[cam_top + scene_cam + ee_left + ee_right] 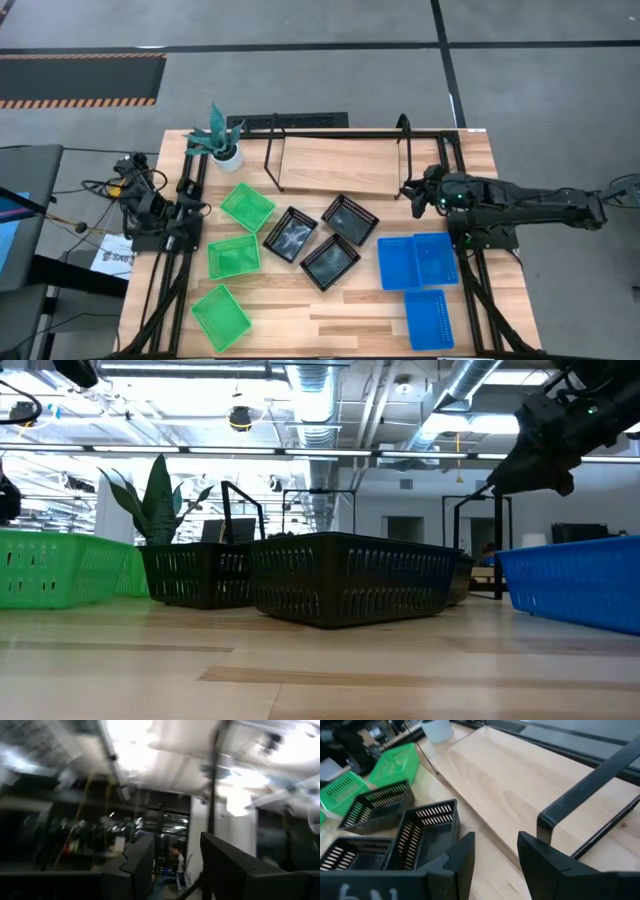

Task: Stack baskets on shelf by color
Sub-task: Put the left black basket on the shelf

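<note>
The shelf (340, 165) stands at the table's far edge, its light board (520, 785) bare between black rods. On the table in front of it lie three green baskets (247, 207) (233, 256) (220, 317), three black baskets (290, 234) (350, 219) (330, 262) and three blue baskets (396, 262) (436, 258) (428, 319), each resting on its bottom. My right gripper (495, 850) is open and hovers by the shelf's right end (410, 190), above the board's near edge, holding nothing. My left gripper (172, 865) is open and is moving fast at the table's left edge, pointing out into the room.
A potted plant (222, 145) stands at the shelf's left end. The shelf's black end rod (590, 790) rises just beside my right fingers. The two blue baskets (415, 262) nearest my right arm sit side by side below it. Bare tabletop (330, 325) lies near the front edge.
</note>
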You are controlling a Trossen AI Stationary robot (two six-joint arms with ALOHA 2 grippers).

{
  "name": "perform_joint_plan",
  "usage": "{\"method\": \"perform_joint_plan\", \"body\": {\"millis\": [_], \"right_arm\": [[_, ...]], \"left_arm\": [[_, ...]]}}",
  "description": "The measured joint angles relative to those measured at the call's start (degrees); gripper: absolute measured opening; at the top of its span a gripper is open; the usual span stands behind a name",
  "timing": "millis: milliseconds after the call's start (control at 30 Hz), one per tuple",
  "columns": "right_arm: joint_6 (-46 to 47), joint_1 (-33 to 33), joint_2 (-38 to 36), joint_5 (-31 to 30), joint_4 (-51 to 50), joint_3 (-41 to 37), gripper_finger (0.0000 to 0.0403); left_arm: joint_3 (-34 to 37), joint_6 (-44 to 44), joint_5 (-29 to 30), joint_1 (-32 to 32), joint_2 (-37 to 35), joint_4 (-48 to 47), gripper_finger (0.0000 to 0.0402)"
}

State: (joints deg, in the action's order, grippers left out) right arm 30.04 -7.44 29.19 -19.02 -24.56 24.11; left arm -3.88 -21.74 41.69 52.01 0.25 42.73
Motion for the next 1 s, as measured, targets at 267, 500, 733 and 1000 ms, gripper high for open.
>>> {"method": "perform_joint_plan", "body": {"millis": [267,500,733,1000], "right_arm": [[0.1,0.0,8.7,2.6,-2.3,6.9,0.0173],[2.2,1.3,15.7,4.6,-3.0,11.4,0.0173],[5.9,5.6,26.4,5.4,-7.9,15.8,0.0173],[3.6,10.0,38.6,5.8,-8.3,23.9,0.0173]], "left_arm": [[-0.1,14.9,33.2,0.0,1.5,-4.1,0.0153],[-0.1,28.2,30.8,0.1,5.2,-8.0,0.0153],[-0.1,39.9,23.1,0.1,10.2,-10.2,0.0153],[-6.0,54.7,12.3,0.1,20.1,-21.4,0.0153]]}}
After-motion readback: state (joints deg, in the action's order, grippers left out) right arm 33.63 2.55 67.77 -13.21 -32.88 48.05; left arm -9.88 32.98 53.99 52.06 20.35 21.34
